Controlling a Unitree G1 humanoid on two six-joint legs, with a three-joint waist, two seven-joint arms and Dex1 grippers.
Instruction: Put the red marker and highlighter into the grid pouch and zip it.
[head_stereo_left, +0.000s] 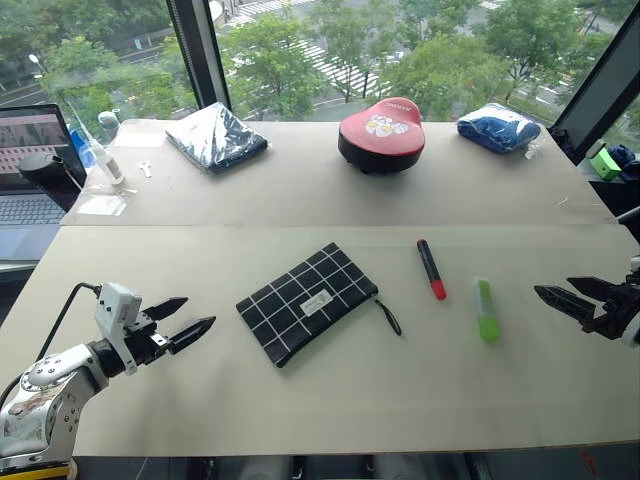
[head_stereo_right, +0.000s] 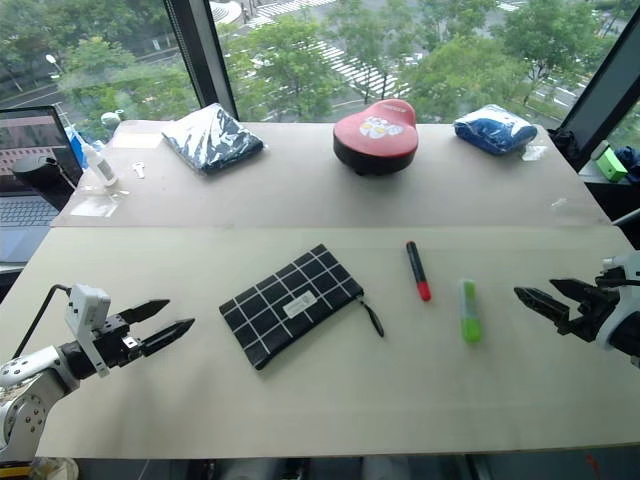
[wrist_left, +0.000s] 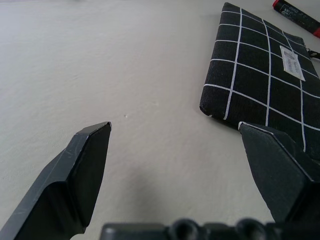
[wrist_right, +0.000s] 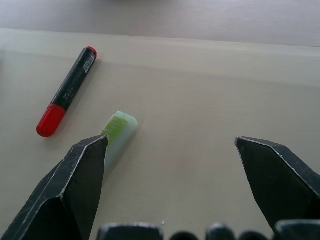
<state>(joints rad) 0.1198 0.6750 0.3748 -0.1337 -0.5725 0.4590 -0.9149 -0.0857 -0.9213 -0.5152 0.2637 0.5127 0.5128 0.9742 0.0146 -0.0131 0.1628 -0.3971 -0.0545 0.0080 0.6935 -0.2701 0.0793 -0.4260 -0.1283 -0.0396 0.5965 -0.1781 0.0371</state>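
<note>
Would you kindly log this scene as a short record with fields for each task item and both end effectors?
pouch: flat on table, zipped shut, pull cord toward marker
marker: lying between pouch and highlighter, apart from both
highlighter: lying nearest the right end effector
left end effector: open, empty, beside the pouch
right end effector: open, empty, facing the highlighter

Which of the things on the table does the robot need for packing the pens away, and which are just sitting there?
Needed:
- flat black fabric grid pouch with white lines
- slim black marker with a red end
- chunky lime-green highlighter

Just lying about:
- folded dark blue bag
- red heart-shaped case with a black base
- crumpled blue cloth bundle
- open laptop
</note>
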